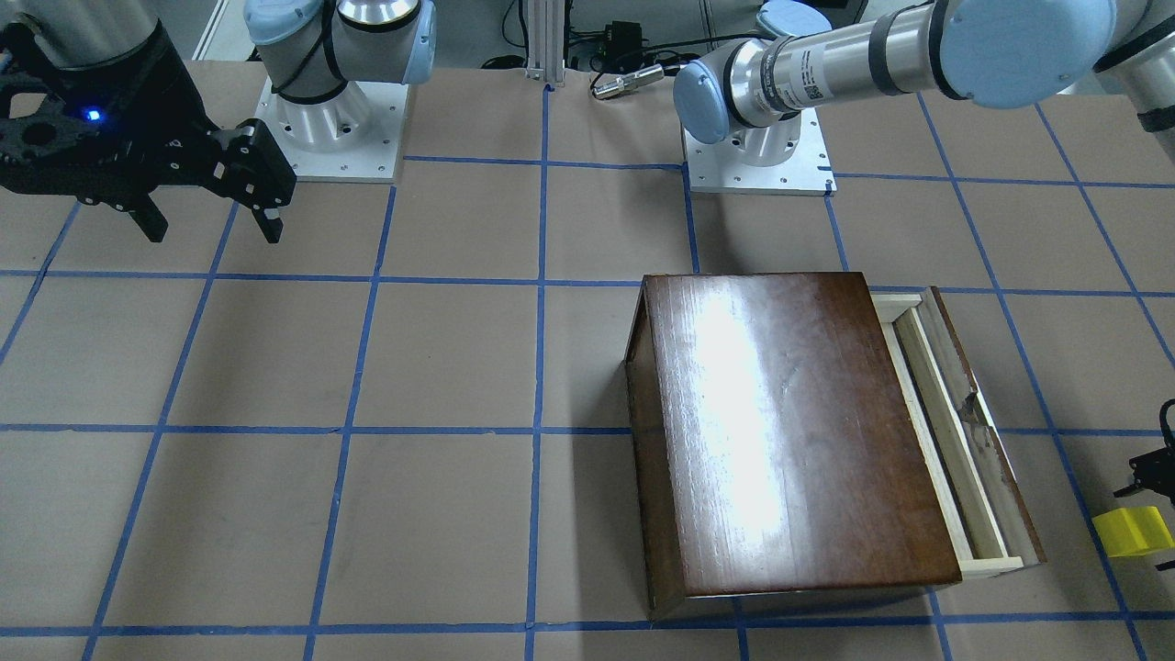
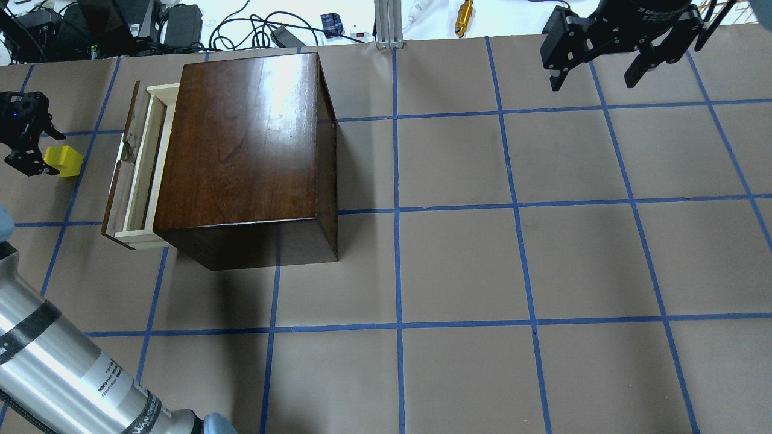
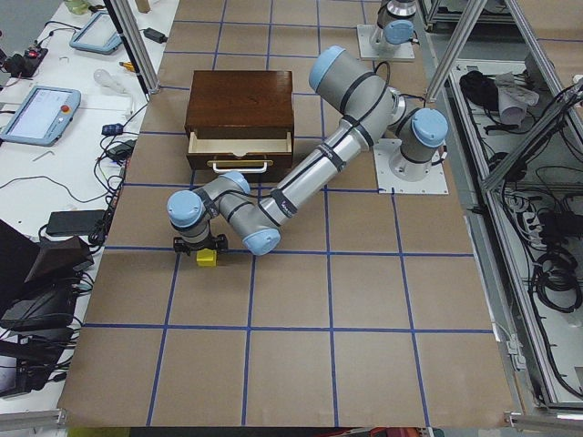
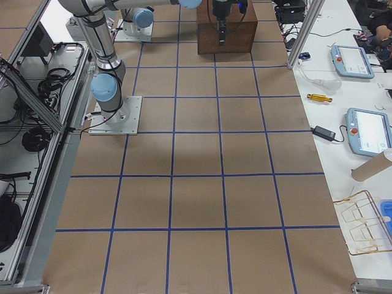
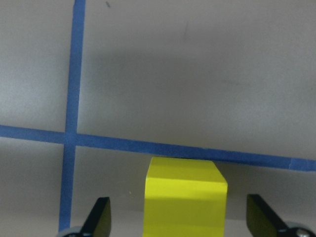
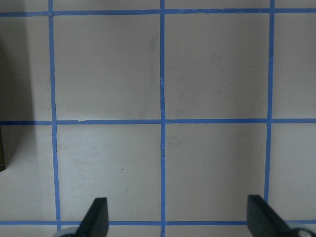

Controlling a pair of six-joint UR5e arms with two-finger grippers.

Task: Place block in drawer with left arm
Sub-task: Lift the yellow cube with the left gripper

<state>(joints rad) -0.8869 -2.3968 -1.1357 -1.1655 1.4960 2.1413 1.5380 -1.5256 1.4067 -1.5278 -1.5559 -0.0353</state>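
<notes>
Black fingers (image 5: 100, 217) of the left gripper (image 5: 180, 219) stand wide apart, one on each side of the small bright yellow block (image 5: 185, 195). Neither one touches it. The block sits on the brown paper table (image 2: 458, 259), right by a blue tape line (image 5: 148, 146). Near it, the long shallow drawer with pale wood sides (image 2: 137, 175) sticks part way out of the shiny dark-brown wooden box (image 2: 247, 138).

I think the job right now is to grab the block. To do it well, the fingers should close slowly on its two flat sides. The block should be in the middle so it does not twist. Then it must go up high enough to clear the drawer's dark front, because the open gap looks thin.

Far across the table, the right gripper (image 2: 594, 81) hangs with its fingers wide too, holding nothing.
</notes>
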